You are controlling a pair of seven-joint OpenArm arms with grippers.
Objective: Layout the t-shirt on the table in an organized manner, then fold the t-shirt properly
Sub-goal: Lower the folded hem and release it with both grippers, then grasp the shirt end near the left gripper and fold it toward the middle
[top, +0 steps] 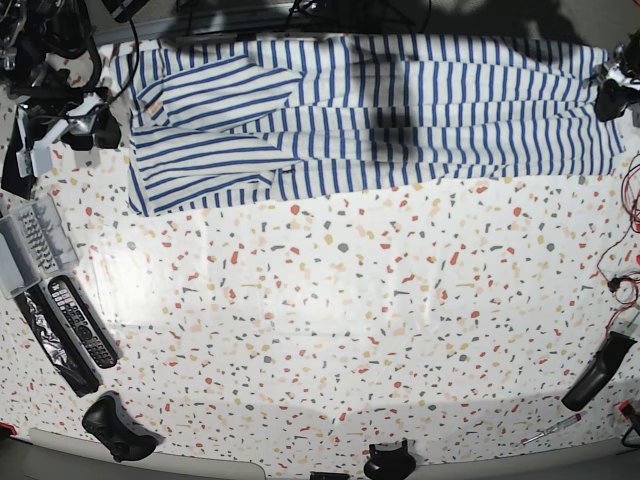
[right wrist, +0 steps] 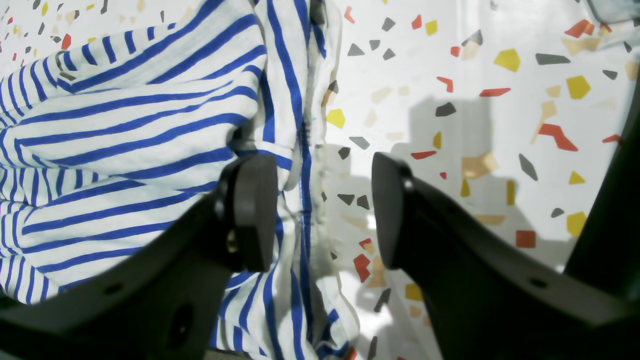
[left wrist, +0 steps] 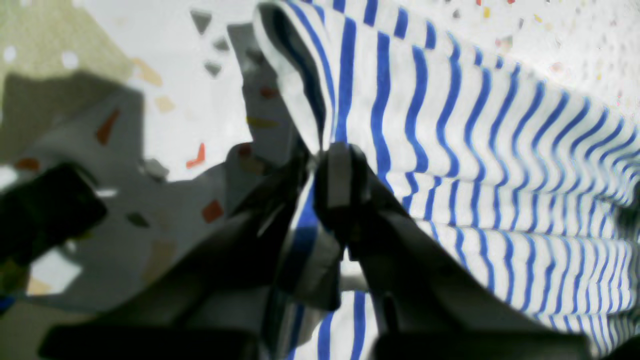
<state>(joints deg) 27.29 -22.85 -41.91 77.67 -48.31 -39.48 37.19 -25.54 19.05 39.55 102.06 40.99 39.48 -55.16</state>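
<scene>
The t-shirt [top: 380,110], white with blue stripes, lies spread along the far side of the table [top: 350,320], one sleeve folded over at its left end. In the left wrist view my left gripper [left wrist: 327,155] is shut on a bunched edge of the t-shirt [left wrist: 475,150], which rises slightly off the table [left wrist: 175,100]. In the base view this left gripper [top: 610,98] sits at the shirt's right end. My right gripper [right wrist: 322,210] is open, straddling the hemmed edge of the t-shirt [right wrist: 125,135] over the table [right wrist: 475,125]. In the base view the right gripper [top: 100,128] is at the shirt's left end.
Two remote controls [top: 70,320], a grey tray [top: 25,240] and a black game controller [top: 115,425] lie along the table's left edge. A black handle-like object [top: 598,372], a screwdriver [top: 550,430] and cables [top: 625,250] sit at the right edge.
</scene>
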